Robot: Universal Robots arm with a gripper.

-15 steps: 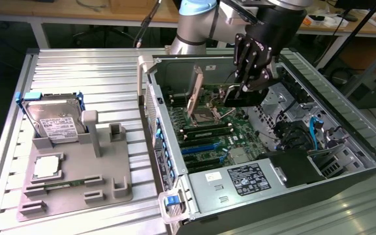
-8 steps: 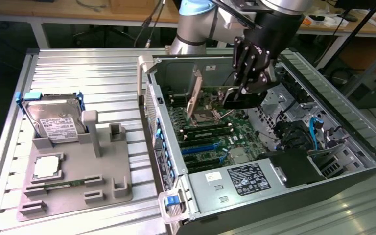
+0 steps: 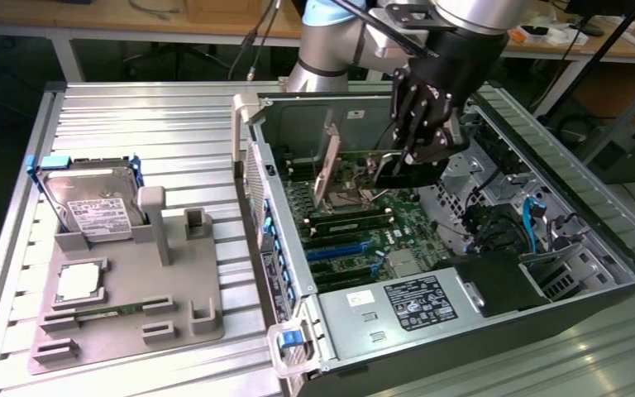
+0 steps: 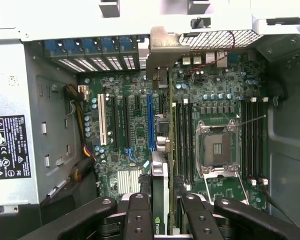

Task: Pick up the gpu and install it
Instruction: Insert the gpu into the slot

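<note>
- Green-boarded gpu (image 4: 160, 177), edge-on, pinched between the black gripper (image 4: 160, 222) fingers, inside the open computer case (image 3: 295, 116), two o'clock from the exterior view's centre.
- Installing step, apparently: seating calls for its edge aligned with a motherboard (image 4: 225, 100) slot.

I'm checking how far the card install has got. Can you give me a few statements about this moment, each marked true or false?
1. The gripper is shut on the gpu. True.
2. The gpu lies on the grey fixture. False: it is held edge-on inside the open computer case, over the motherboard.
3. The hard drive stands in the grey fixture, outside the case. True.
4. A fan cooler covers the processor socket. False: the socket is bare.
</note>
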